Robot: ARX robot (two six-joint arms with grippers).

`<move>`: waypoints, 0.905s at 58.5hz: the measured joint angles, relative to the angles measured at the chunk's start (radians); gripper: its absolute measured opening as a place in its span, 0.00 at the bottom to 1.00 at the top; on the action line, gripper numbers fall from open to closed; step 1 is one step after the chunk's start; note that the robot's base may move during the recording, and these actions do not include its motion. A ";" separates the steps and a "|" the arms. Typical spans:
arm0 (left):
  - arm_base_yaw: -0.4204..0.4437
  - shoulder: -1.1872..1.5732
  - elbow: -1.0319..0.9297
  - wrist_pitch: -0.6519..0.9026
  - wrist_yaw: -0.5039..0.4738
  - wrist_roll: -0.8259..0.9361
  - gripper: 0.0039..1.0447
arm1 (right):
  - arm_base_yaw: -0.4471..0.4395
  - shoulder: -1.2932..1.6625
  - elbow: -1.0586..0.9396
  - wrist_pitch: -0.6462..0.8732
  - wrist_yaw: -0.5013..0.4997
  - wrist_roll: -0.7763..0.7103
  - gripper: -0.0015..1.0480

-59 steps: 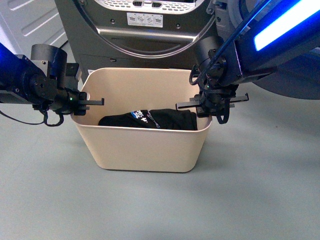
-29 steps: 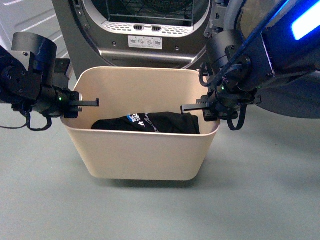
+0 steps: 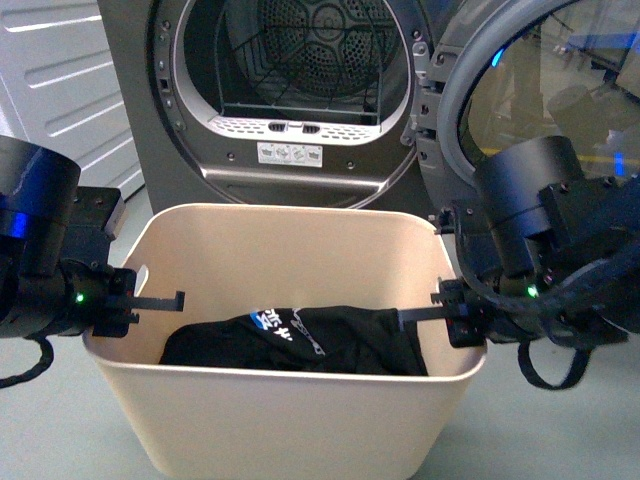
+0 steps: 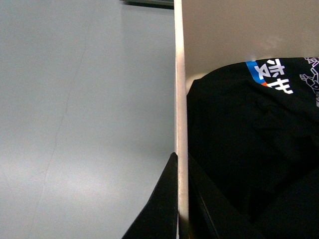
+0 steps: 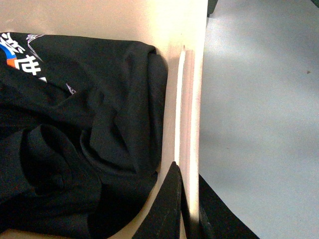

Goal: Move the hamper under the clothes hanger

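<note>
The hamper sits right in front of the open dryer, between both arms. Its base is cut off at the frame edge, so can't tell if it's off the floor. Clothes hanger isn't in any view.

Left end effector is pinched nearly closed on the left short wall, w/ one finger inside and one outside. Right end effector is clamped the same way on the right rim.

Handling, as a judgement: thin smooth plastic, prob. light but slippery, and the walls may flex under a rim pinch. The black garment inside adds little weight. Best hold is opposite short sides, level, at equal height.

Writing: white characters on the black garment by a small blue-and-orange stripe, not legible enough to read. The dryer label is too small.
</note>
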 joint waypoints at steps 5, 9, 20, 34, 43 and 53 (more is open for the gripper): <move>-0.014 -0.041 -0.039 0.006 -0.021 0.000 0.04 | 0.011 -0.052 -0.073 0.032 0.002 0.001 0.03; -0.026 -0.068 -0.073 0.020 -0.036 0.000 0.04 | 0.019 -0.089 -0.130 0.061 0.004 0.002 0.03; -0.059 -0.098 -0.156 0.068 -0.064 -0.014 0.04 | 0.033 -0.169 -0.267 0.133 0.007 0.010 0.03; -0.089 -0.098 -0.258 0.164 -0.059 -0.054 0.04 | 0.034 -0.201 -0.403 0.245 0.019 0.004 0.03; -0.089 -0.077 -0.293 0.209 -0.055 -0.076 0.04 | 0.023 -0.175 -0.432 0.310 0.015 0.002 0.03; -0.094 -0.073 -0.327 0.235 -0.047 -0.092 0.04 | 0.016 -0.144 -0.455 0.349 0.002 0.012 0.03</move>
